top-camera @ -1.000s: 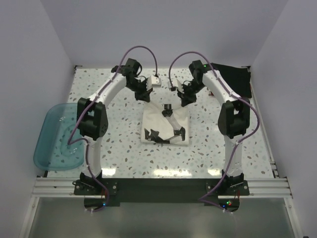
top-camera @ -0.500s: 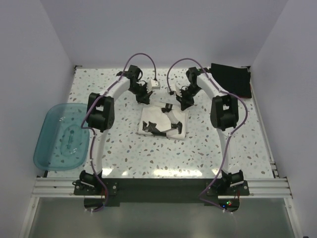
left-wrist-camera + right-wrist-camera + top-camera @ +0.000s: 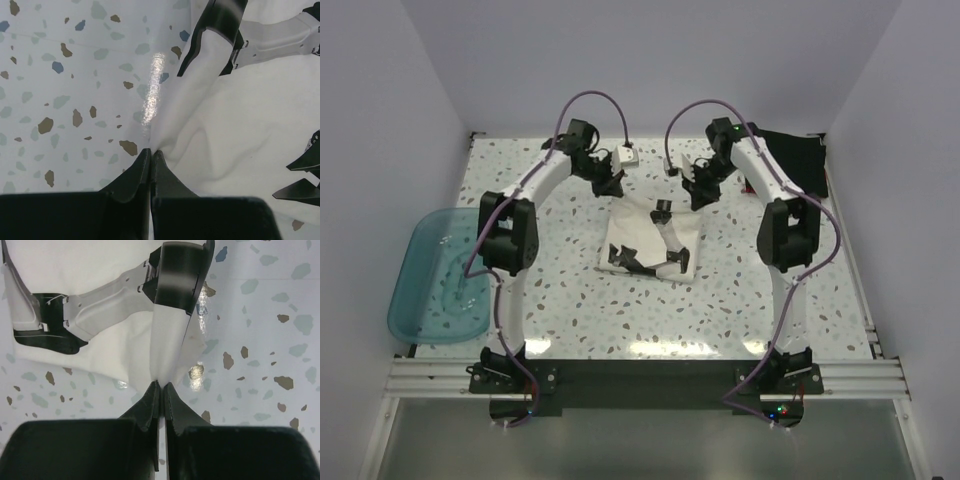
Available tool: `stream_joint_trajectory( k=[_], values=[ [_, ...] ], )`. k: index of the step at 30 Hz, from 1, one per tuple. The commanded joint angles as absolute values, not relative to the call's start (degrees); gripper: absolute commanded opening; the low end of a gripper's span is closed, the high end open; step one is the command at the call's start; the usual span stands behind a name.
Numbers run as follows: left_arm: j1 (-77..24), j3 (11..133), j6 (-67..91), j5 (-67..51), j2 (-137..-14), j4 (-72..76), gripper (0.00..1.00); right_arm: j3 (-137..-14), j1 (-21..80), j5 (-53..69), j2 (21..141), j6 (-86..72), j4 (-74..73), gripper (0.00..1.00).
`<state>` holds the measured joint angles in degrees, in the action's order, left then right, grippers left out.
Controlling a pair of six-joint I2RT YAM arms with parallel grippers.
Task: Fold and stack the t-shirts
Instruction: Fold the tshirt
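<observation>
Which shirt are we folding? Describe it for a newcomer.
On the speckled table, look at the centre. The white t-shirt lies there, far edge pinched by left claw and right claw. Unlike the plain black shirt in the far right corner, it is white with black print.

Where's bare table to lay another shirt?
Bare tabletop: the near strip between white t-shirt and arm bases, and the far-left corner beyond the blue tub. Crowded: far middle, where left gripper and right gripper pinch the shirt; a black shirt fills far right.
</observation>
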<state>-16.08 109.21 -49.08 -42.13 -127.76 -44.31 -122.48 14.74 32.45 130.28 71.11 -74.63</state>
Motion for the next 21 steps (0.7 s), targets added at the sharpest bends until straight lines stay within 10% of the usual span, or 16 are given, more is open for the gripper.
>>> stream_joint_trajectory(
  k=[1,14,21],
  values=[
    [-15.73,109.24,-50.36,-45.53,-125.33,-40.88,0.00,-120.59,13.01,30.68,127.88,70.93,-77.08,0.00],
    [-16.08,114.43,-40.88,-36.39,-135.08,-33.93,0.00,-125.60,11.60,25.67,137.98,65.30,-65.57,0.00],
    [-15.30,113.73,-31.65,-31.12,-135.35,-27.17,0.25,-123.22,11.51,18.29,139.65,60.74,-51.70,0.00]
  ],
)
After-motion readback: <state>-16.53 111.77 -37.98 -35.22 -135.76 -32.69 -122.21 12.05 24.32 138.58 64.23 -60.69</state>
